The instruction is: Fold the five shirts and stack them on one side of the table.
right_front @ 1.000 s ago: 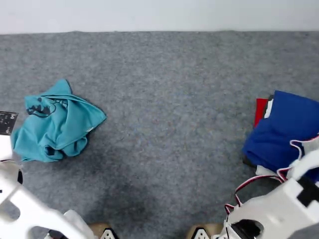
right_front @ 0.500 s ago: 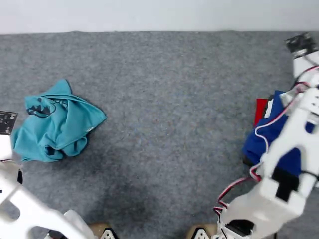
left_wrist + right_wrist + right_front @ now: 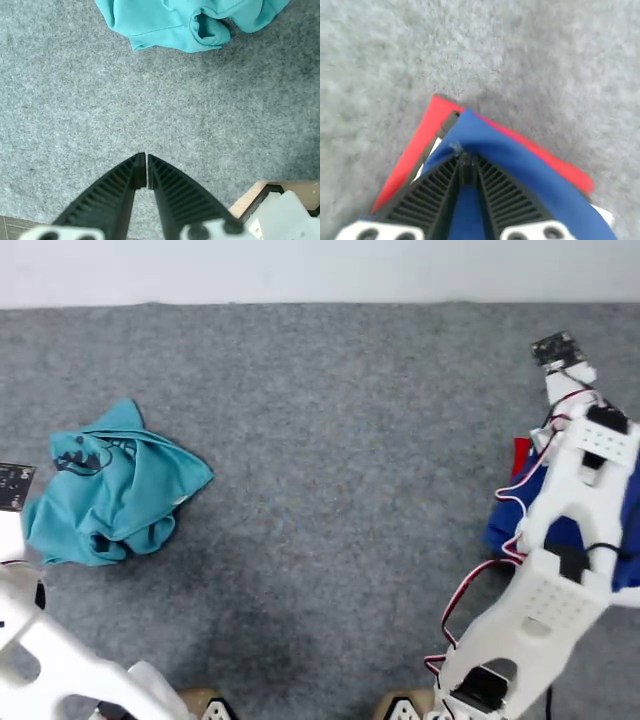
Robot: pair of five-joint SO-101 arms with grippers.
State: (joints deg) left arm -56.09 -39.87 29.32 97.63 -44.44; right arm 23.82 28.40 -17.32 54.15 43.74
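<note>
A crumpled teal shirt (image 3: 115, 490) lies at the table's left side; its hem (image 3: 200, 22) shows in the left wrist view. My left gripper (image 3: 146, 162) is shut with nothing in it, over bare grey felt a short way from that shirt. At the right edge sits a stack with a blue shirt (image 3: 520, 175) on top and a red one (image 3: 420, 140) under it. My right gripper (image 3: 466, 161) is shut, its tips on the blue shirt's corner, where the cloth wrinkles a little. The right arm (image 3: 570, 530) covers most of the stack from above.
Grey felt (image 3: 350, 440) covers the table between the teal shirt and the stack. A pale wall (image 3: 320, 270) runs along the far edge. The left arm's white body (image 3: 45, 650) stands at the front left corner, and both arm bases sit at the front edge.
The right arm swung up from the front right corner, reached past the stack, then drew back over it. The teal shirt and left arm stayed put.
</note>
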